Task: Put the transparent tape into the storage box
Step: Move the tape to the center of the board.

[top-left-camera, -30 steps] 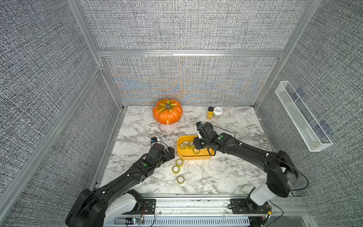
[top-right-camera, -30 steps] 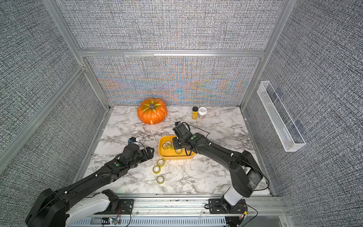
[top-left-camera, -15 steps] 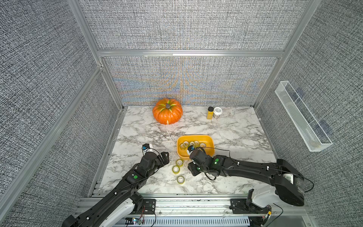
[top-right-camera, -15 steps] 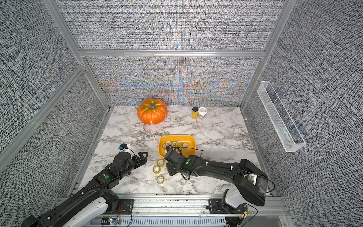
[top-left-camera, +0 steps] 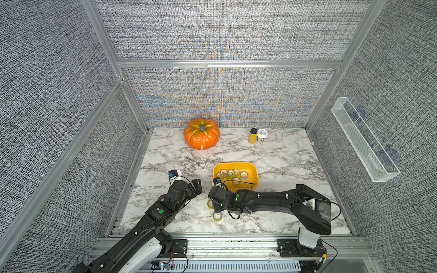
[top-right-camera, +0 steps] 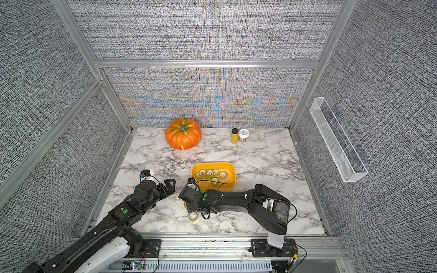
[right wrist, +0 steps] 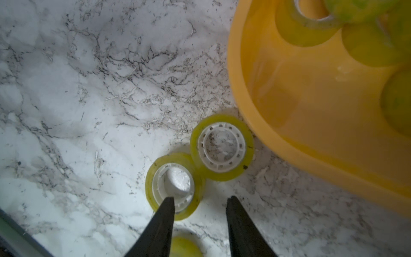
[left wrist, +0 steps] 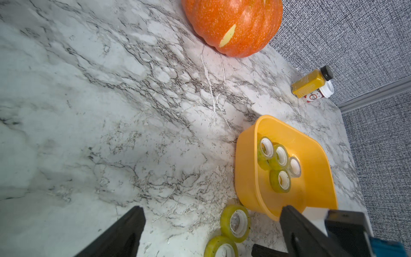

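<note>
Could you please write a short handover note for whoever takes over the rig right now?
Left gripper: open, empty, off to the side of the shallow yellow-orange plastic storage tub.
Right gripper: open, empty, poised over a loose tape roll, one finger over its core.
Done: several small yellowish-green clear tape rolls lie in the tub.
Left: three rolls on the white marble table by the tub's near corner, including the one under the right gripper.

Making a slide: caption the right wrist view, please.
Open right claw poised over a loose tape roll near the yellow storage box.
</note>
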Controlling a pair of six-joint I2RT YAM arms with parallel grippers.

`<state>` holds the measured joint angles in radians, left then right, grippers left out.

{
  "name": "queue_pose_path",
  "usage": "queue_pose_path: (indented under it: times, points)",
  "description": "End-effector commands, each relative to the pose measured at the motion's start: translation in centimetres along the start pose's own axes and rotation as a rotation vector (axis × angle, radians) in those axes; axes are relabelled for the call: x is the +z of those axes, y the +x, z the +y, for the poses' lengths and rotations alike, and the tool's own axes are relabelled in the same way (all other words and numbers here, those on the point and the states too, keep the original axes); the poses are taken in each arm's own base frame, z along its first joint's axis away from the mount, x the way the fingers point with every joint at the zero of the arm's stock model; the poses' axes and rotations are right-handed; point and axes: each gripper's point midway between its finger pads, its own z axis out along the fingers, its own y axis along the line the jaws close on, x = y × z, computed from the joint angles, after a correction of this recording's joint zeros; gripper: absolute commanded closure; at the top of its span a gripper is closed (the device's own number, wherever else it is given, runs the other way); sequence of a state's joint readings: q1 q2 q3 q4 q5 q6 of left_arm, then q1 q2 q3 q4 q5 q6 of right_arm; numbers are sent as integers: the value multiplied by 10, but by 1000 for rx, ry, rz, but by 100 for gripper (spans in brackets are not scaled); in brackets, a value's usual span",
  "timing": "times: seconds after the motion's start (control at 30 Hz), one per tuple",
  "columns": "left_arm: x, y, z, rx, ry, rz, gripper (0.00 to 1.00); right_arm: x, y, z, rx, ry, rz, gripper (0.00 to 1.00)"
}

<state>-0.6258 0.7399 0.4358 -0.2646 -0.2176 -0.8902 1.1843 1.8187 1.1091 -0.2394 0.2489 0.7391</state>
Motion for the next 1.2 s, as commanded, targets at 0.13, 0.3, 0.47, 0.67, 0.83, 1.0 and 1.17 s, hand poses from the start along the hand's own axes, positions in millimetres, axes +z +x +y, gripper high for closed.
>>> queue_pose_path:
  times: [0.13, 0.3, 0.47, 0.67, 0.83, 1.0, 1.17]
  points:
    - [0, -1, 5, 17, -22, -9, 0, 15, 16, -5, -8, 71, 49, 56]
    - [-6, -3, 6, 18, -16, -22, 0, 2, 36, -41, 11, 167, 68, 56]
    - [-6, -1, 4, 15, -1, -13, 0, -27, 51, -83, 41, 237, 66, 56]
    - [0, 2, -1, 17, 8, 10, 0, -46, 74, -131, 80, 310, 87, 56]
    - [3, 2, -3, 16, 11, 16, 0, -61, 71, -134, 94, 272, 53, 56]
    - [1, 3, -3, 14, 16, 15, 0, -70, 63, -125, 88, 205, 21, 56]
    - [-1, 2, 0, 9, 15, 5, 0, -72, 56, -95, 52, 23, -1, 55]
